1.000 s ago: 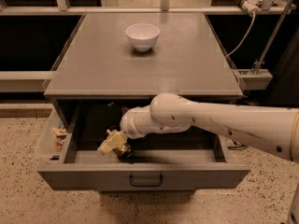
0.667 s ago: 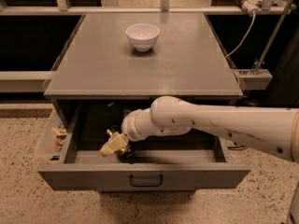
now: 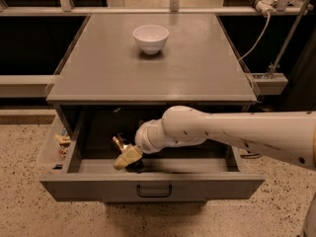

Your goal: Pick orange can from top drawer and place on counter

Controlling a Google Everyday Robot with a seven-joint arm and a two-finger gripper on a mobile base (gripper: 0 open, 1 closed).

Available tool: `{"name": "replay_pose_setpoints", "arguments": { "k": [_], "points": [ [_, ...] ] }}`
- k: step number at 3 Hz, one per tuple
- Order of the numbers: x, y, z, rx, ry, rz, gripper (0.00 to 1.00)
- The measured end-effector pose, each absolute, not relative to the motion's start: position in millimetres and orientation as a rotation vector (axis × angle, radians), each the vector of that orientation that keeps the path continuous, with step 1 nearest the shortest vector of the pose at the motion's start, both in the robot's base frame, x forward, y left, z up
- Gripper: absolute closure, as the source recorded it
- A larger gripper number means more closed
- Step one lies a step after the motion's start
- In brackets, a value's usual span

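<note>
The orange can (image 3: 118, 142) sits inside the open top drawer (image 3: 98, 186), left of centre and partly hidden, showing only as a small golden shape. The gripper (image 3: 126, 158) is down in the drawer right against it (whether it is clamped on the can or merely beside it, I cannot tell). The white arm (image 3: 232, 132) reaches in from the right, over the drawer's right side. Above, the counter (image 3: 123, 73) carries a white bowl (image 3: 150, 37) near its back
</note>
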State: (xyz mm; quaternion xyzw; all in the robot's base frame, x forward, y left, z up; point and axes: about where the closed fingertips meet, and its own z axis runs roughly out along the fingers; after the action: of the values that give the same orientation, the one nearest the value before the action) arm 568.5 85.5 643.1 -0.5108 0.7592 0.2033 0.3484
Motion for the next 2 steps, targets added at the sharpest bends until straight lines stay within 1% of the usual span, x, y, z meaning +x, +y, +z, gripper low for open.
{"name": "replay_pose_setpoints", "arguments": {
  "k": [1,2],
  "points": [
    [564.4,77.1,635.2,-1.325,1.999,0.506,0.00],
    [564.2,76.8,634.9,-1.325,2.000,0.506,0.18]
  ]
}}
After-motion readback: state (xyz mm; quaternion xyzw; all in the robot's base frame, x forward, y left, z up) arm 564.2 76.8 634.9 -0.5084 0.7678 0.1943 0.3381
